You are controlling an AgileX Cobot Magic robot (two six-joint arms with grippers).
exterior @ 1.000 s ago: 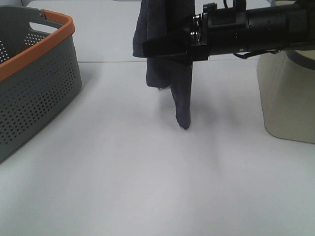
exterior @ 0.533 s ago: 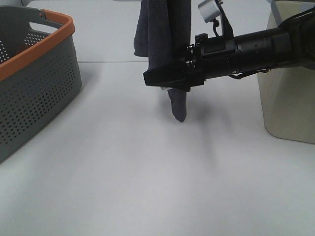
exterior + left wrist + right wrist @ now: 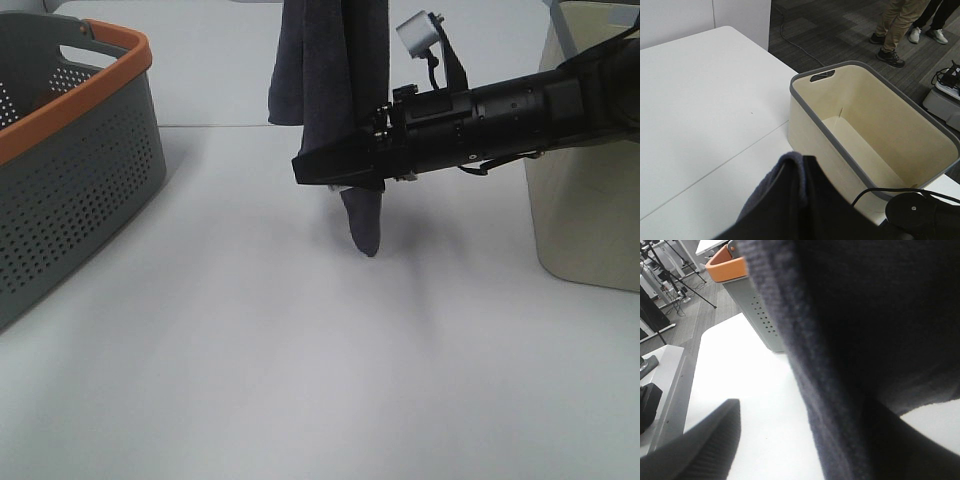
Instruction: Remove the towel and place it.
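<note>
Hanging at top centre over the tabletop [image 3: 250, 350], the towel [image 3: 340, 90] is clamped by my left fingers; my right fingers [image 3: 335, 168] stand apart around its lower part.

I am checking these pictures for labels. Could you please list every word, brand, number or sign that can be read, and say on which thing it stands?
No text can be read in any view.
The towel, grey basket, cream bin and black arm show no writing.
A small white bit at the towel, under the arm, is too small to read.
</note>
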